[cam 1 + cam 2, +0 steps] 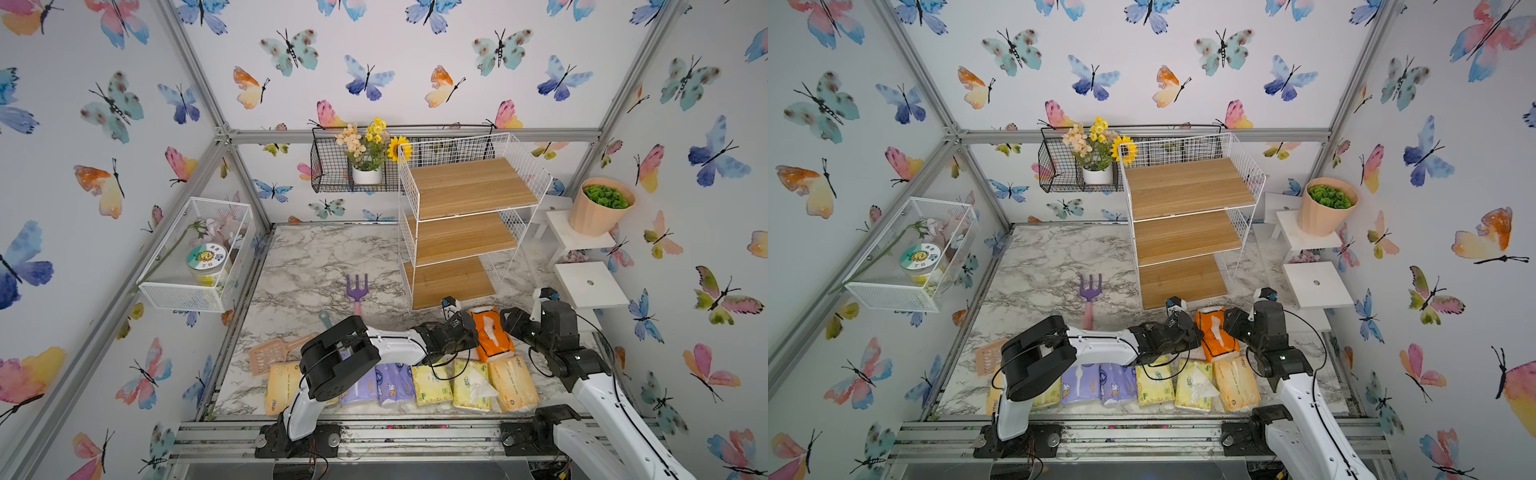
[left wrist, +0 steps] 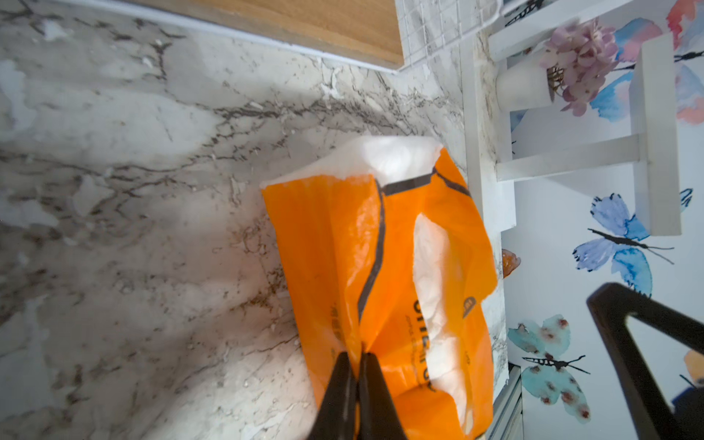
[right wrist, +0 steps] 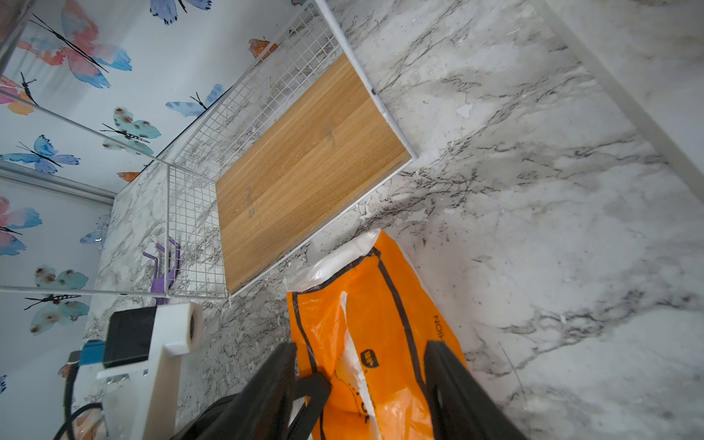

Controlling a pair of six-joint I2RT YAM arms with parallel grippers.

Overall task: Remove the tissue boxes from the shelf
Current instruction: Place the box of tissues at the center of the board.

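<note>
The bright orange tissue box point(image 1: 493, 334) point(image 1: 1217, 337) lies on the marble table between the foot of the shelf point(image 1: 469, 187) point(image 1: 1187, 187) and a front row of tissue boxes. My left gripper point(image 2: 357, 356) point(image 1: 475, 329) is shut, pinching a fold of the orange wrapper point(image 2: 381, 266). My right gripper point(image 3: 362, 346) point(image 1: 509, 318) is open, above and to the right of the same box point(image 3: 375, 324). All three wooden boards of the shelf are bare. The front row holds a pale yellow box point(image 1: 280, 384), two purple ones point(image 1: 390, 384), three yellow-green ones point(image 1: 430, 384) and a peach one point(image 1: 513, 382).
A purple toy rake point(image 1: 356, 289) and a peach scoop point(image 1: 274, 353) lie left of the arms. White stools point(image 1: 590, 284) and a potted plant point(image 1: 598, 205) stand close on the right. A white mesh basket point(image 1: 199, 253) and a black wire basket point(image 1: 332, 170) hang on the walls.
</note>
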